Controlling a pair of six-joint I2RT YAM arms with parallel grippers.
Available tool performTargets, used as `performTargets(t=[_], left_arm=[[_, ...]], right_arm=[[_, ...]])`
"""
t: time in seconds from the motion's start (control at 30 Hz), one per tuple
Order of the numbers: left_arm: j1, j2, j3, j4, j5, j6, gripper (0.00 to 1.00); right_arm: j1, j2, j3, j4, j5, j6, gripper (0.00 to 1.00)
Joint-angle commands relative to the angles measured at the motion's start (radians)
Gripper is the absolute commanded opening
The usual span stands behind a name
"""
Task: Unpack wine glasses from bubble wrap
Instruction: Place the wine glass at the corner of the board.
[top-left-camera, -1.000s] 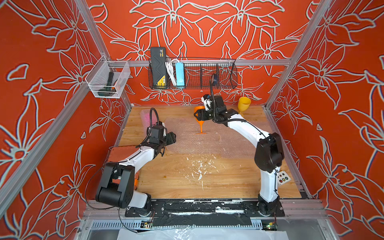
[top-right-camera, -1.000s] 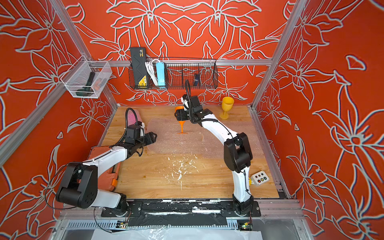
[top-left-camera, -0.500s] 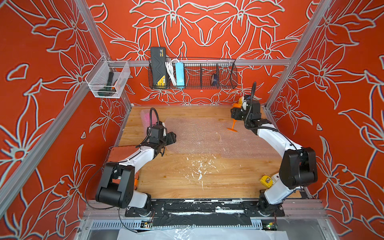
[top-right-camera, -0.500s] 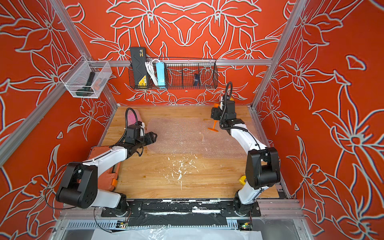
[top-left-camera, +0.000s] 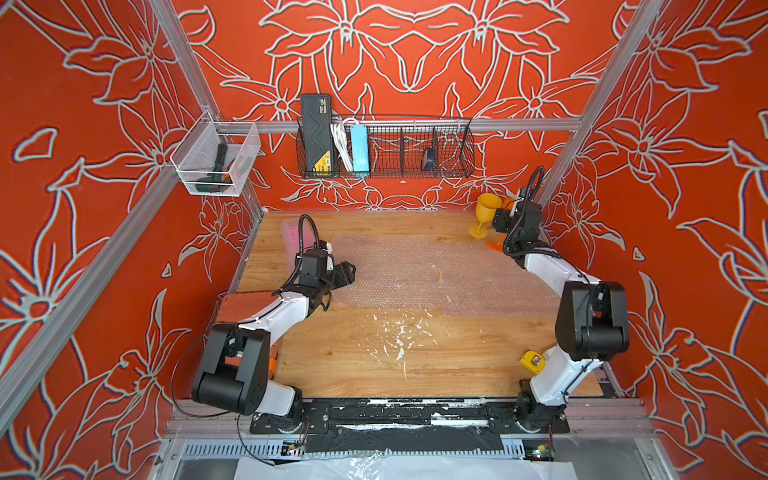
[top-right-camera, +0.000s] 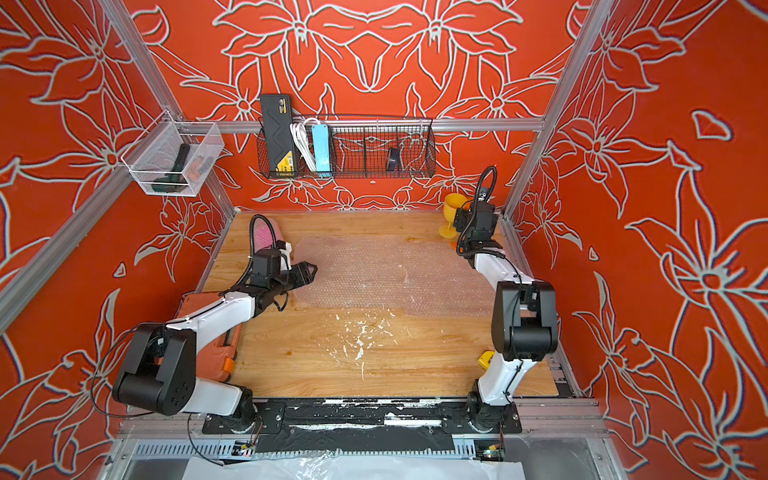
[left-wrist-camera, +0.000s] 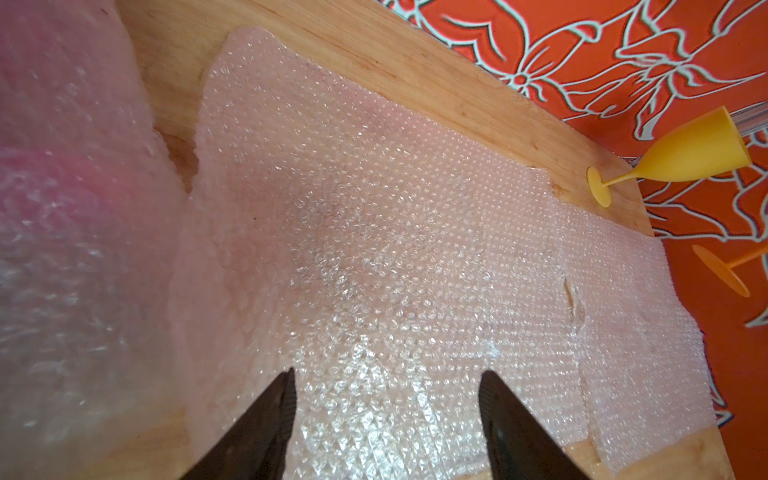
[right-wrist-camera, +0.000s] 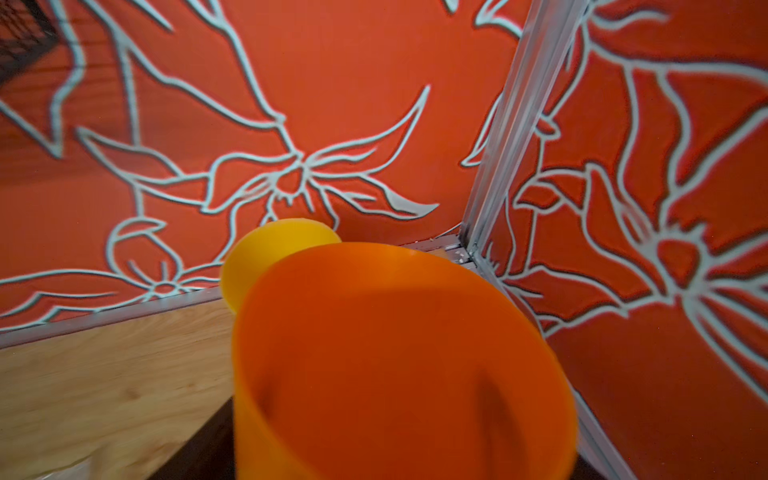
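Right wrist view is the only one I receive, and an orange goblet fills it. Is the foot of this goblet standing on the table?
Observer: Not yet, it seems. In the left wrist view the orange goblet is tilted, and its foot shows against the wall, not on the table.
Operator: The yellow one behind it, is it standing?
Observer: Yes. In both top views the yellow goblet stands upright on its foot, near the far right corner of the table.
Operator: Does anything remain wrapped?
Observer: One bubble wrap roll, with pink colour showing through it, lies near the far left corner.
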Motion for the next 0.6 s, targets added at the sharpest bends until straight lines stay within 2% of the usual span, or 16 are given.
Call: performTargets(t=[0.0,0.17,0.57], left_arm=[[0.005,0.022,0.017,0.019,0.022,-0.004,0.68],[0.005,0.035,0.024,0.036,0.064,-0.019,0.69],[0.005,0.068,0.038,0.035,0.090,-0.021,0.69]], right_arm=[[-0.021,0.066,0.060,0.141,0.099,-0.066,0.82],[-0.049,0.177,0.117,0.259,0.107,-0.100,0.81],[-0.079,0.420,0.339,0.373,0.063,-0.241,0.82]])
